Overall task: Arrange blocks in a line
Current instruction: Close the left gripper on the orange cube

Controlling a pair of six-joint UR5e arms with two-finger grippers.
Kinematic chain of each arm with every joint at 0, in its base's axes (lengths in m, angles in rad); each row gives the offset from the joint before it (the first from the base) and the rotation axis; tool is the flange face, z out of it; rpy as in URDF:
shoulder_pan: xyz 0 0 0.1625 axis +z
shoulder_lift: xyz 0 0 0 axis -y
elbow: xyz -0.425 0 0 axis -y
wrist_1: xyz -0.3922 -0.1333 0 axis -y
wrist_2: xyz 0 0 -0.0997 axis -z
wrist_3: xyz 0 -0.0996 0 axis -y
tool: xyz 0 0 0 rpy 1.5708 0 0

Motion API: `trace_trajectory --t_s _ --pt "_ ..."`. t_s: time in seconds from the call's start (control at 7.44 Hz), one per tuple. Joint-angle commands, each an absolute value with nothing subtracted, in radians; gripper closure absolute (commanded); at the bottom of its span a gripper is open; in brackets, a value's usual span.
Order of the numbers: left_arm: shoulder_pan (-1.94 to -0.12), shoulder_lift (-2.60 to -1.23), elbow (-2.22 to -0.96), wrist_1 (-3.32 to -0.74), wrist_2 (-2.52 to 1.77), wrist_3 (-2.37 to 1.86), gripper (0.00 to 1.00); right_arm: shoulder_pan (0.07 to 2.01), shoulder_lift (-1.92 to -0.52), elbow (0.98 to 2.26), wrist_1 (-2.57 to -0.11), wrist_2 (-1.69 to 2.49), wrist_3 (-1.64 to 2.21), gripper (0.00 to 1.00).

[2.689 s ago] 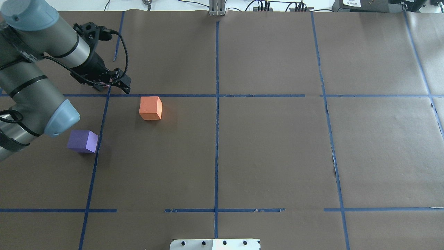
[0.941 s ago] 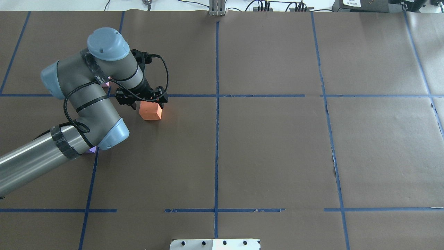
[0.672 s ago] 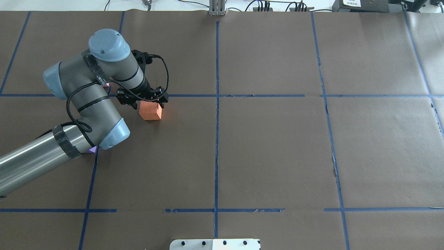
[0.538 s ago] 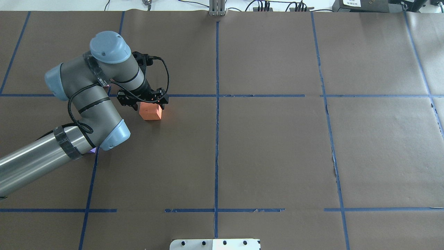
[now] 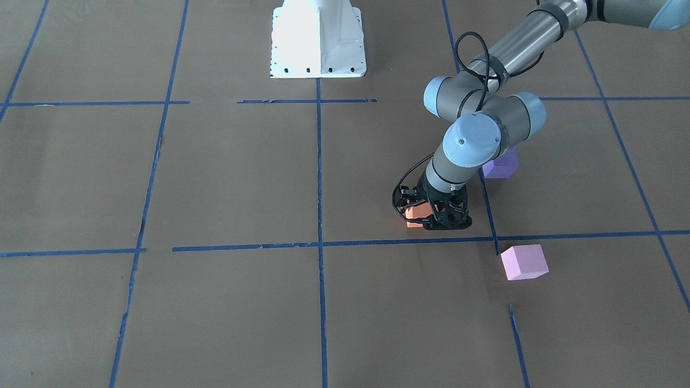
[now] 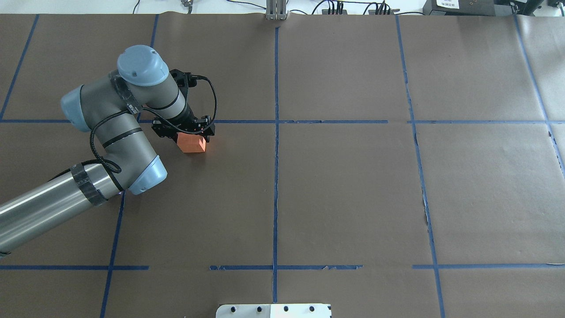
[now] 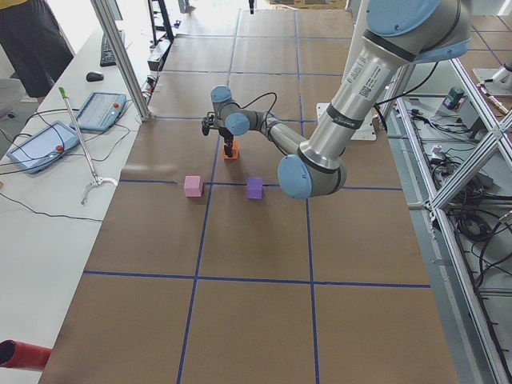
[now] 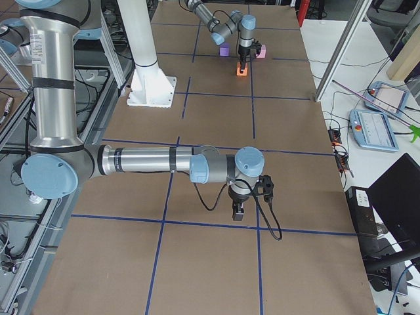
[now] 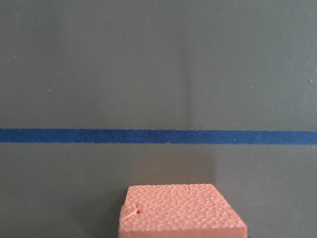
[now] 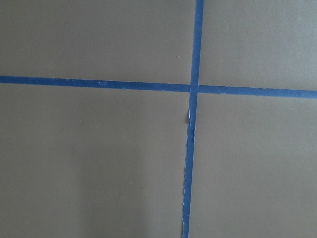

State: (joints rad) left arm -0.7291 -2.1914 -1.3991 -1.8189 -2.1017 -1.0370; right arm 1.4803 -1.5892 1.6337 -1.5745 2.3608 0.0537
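The orange block (image 6: 193, 145) sits on the brown paper just in front of a blue tape line; it also shows in the left wrist view (image 9: 181, 210). My left gripper (image 6: 185, 133) is low over it, open, with a finger on each side of the block (image 5: 414, 213). The violet-purple block (image 5: 501, 164) lies partly behind the left arm's elbow. The light pink block (image 5: 524, 262) lies on the far side of the tape line. Both are hidden by the arm in the overhead view. My right gripper (image 8: 237, 211) hangs over bare paper far from the blocks; I cannot tell whether it is open or shut.
Blue tape lines (image 6: 276, 132) divide the brown paper into squares. The white robot base (image 5: 318, 37) stands at the robot's edge of the table. A side bench with tablets (image 7: 48, 140) runs along the far edge.
The left arm swung from the back left to the orange block and has sunk lower over it. The blocks have not moved.
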Motion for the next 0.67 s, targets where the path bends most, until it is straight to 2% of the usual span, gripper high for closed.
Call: trace_trajectory --t_s 0.0,0.13,0.54 --pt "-0.726 -2.191 -1.397 -1.825 -2.094 -1.037 0.72 1.480 -1.589 1.634 -1.574 2.361 0.054 0.00" --pt "-0.727 -2.192 -1.407 -1.825 -2.094 -1.035 0.84 1.480 -1.589 1.634 -1.574 2.361 0.054 0.00" --pt "-0.823 -2.175 -1.575 -1.723 -2.102 -1.031 0.86 1.480 -1.589 1.634 -1.574 2.361 0.054 0.00"
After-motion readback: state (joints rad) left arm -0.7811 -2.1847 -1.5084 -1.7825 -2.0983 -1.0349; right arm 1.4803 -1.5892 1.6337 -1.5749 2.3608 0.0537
